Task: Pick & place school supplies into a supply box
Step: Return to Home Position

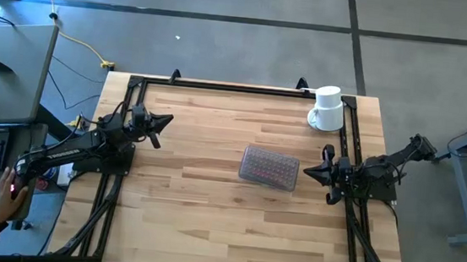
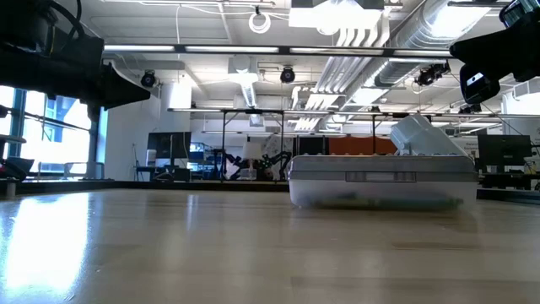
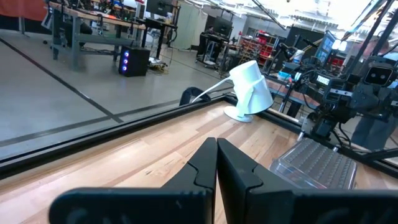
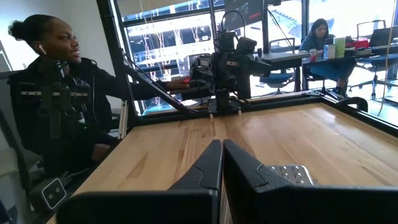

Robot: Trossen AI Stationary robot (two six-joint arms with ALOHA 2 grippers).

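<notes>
Plainly the closed supply box (image 1: 269,167) lies just beside the right claw (image 1: 309,173).

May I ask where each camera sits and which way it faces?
High view: overhead, straight down; left gripper and right gripper flank the supply box.
Low view: tabletop height, level toward the box; arms at upper corners.
Left wrist view: toward white mug and box; own shut fingers.
Right wrist view: toward left arm, seated person; own shut fingers.
Shared: the box, everywhere.
</notes>
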